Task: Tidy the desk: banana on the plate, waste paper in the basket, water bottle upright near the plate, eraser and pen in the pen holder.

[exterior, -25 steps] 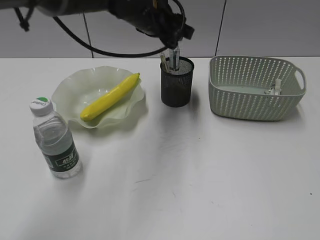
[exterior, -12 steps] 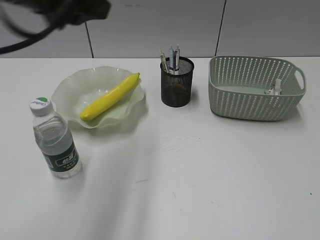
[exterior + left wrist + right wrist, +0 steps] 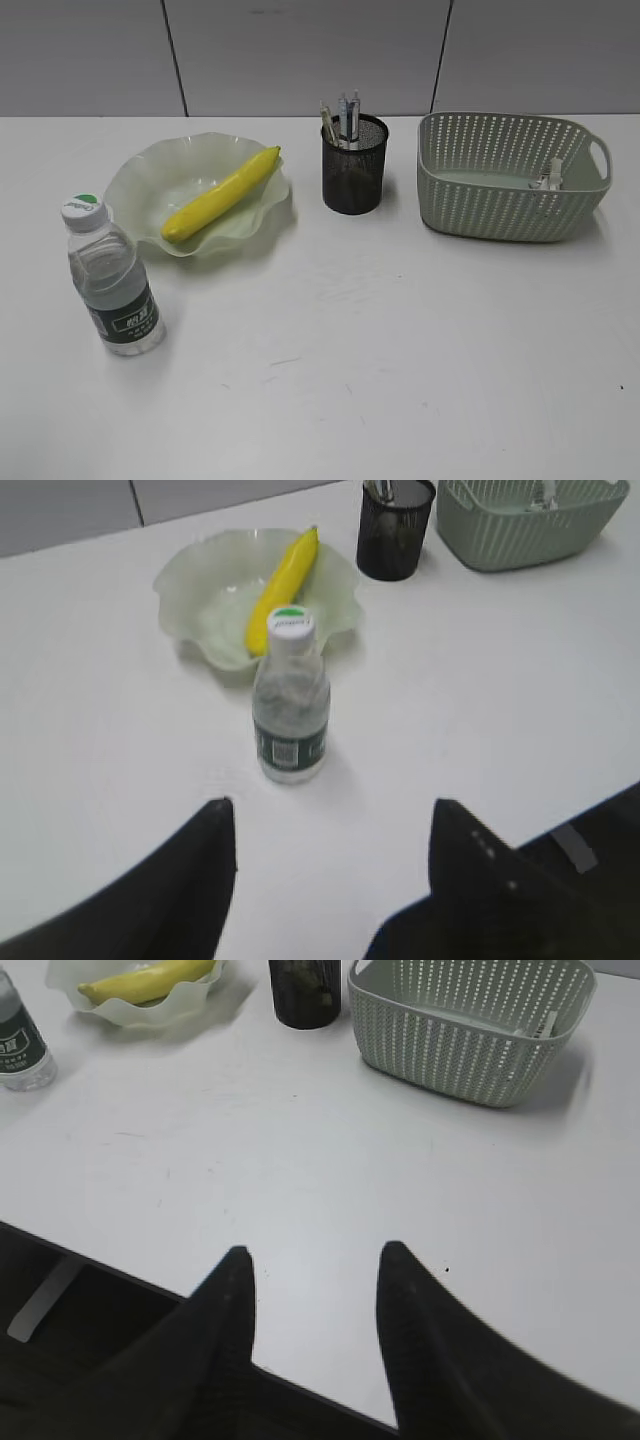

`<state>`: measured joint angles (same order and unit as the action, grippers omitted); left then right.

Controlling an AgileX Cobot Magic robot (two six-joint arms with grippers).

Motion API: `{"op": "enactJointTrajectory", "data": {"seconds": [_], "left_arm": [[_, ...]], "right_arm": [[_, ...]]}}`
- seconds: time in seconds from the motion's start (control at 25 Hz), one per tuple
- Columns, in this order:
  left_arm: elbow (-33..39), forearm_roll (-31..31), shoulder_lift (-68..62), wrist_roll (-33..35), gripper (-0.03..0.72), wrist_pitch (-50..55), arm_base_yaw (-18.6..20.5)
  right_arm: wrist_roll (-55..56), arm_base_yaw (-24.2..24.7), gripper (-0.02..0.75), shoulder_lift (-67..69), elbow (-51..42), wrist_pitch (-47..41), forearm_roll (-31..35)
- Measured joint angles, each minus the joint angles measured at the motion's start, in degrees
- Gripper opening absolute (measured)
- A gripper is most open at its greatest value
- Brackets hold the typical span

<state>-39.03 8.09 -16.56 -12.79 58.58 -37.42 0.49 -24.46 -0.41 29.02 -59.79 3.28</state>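
Note:
The yellow banana [image 3: 220,193] lies in the pale-green ruffled plate [image 3: 135,177]. The water bottle [image 3: 110,279] stands upright in front of the plate. The black mesh pen holder [image 3: 352,165] holds several pens. The waste paper [image 3: 548,176] lies in the pale-green basket [image 3: 510,178]. The eraser does not show. Neither arm shows in the exterior view. My left gripper [image 3: 332,815] is open and empty, above the desk near its front edge, short of the bottle [image 3: 291,698]. My right gripper [image 3: 315,1258] is open and empty at the desk's front edge.
The white desk [image 3: 420,340] spreads in front of the objects. A grey panelled wall runs behind it. In the right wrist view the desk's front edge [image 3: 120,1268] and the dark space below it show.
The left arm, which was over the pen holder a second ago, has pulled back to the left and out of the exterior view. The objects have not moved.

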Motion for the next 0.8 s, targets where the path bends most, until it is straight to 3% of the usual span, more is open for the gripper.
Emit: {"op": "enactJointTrajectory", "data": {"seconds": [0.28, 0.8], "left_arm": [[5.01, -2.53, 14.20, -0.39, 0.443, 10.41, 0.00], [8.14, -3.10, 15.81, -0.53, 0.435, 2.60, 0.00]], "right_arm": [[0.00, 0.00, 0.330, 0.00, 0.00, 0.00, 0.06], [0.00, 0.00, 0.286, 0.00, 0.00, 0.00, 0.18]]}}
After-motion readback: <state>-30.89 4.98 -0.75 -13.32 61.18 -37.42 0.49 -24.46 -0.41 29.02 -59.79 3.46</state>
